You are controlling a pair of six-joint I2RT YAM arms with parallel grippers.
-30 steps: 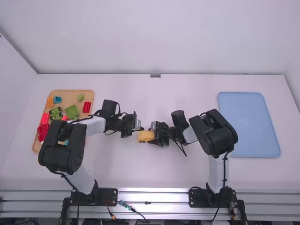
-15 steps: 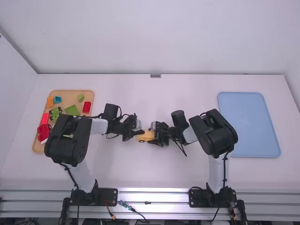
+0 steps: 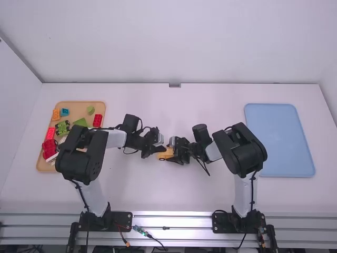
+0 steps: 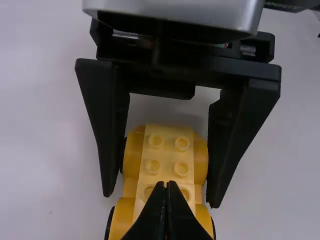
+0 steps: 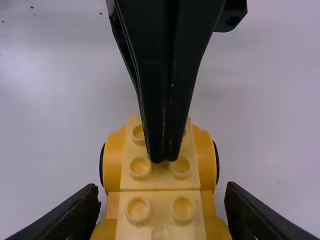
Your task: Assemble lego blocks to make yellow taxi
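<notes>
From my station I see the yellow plastic-brick car (image 4: 167, 160) on the white table (image 3: 174, 192), between both grippers, its long axis running from one to the other. My left gripper (image 4: 167, 184) has empty, closed fingertips over its studs; my right gripper (image 5: 161, 185) straddles its flanks, fingers apart. I'd keep any downward press centred on that axis

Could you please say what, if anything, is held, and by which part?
Nothing: the right jaws stand open around the yellow toy car, the left shut.
</notes>
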